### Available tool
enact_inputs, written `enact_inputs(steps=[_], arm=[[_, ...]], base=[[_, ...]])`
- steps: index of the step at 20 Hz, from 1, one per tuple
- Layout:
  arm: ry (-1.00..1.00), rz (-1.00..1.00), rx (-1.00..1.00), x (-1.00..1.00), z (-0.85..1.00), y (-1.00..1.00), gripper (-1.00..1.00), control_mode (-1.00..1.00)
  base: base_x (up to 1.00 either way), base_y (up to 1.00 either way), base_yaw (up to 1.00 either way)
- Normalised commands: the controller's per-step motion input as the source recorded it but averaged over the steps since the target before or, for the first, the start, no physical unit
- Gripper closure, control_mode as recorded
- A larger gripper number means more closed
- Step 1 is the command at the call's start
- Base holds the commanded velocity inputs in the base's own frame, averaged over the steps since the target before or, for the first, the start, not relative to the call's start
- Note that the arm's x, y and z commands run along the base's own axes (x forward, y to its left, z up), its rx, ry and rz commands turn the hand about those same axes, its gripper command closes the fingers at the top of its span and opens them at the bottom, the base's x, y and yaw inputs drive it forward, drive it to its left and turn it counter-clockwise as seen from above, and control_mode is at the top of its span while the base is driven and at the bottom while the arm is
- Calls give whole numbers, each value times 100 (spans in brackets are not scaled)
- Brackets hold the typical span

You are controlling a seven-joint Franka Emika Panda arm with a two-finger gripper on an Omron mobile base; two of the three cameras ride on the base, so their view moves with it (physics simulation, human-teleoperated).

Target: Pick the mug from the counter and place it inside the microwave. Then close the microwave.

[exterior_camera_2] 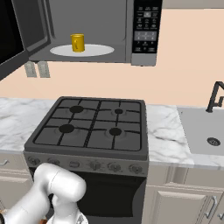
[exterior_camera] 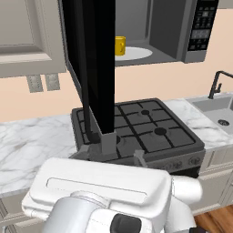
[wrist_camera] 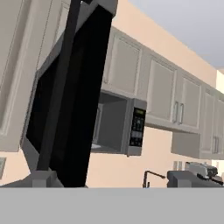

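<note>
- The mug stands upright on the white turntable inside the microwave.
- The door is swung wide open.
- The end effector, fingers apart and empty, is just beside the door's lower edge, above the stove.
- The counter lies on both sides of the stove.

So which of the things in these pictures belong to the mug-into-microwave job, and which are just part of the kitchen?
Belong to the job:
- mug, standing on the turntable
- microwave, its door swung open
- gripper, open, near the door's edge
- counter

Just there:
- gas stovetop
- sink and black faucet
- wall cabinets
</note>
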Motion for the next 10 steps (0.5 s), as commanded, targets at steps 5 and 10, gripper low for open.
enact_inputs(steps=[5, 10], arm=[[0, -24, 0, 0, 0, 11, -100, -100], [0, -20, 0, 0, 0, 0, -100, -100]], base=[[0, 0, 0], [0, 0, 0]])
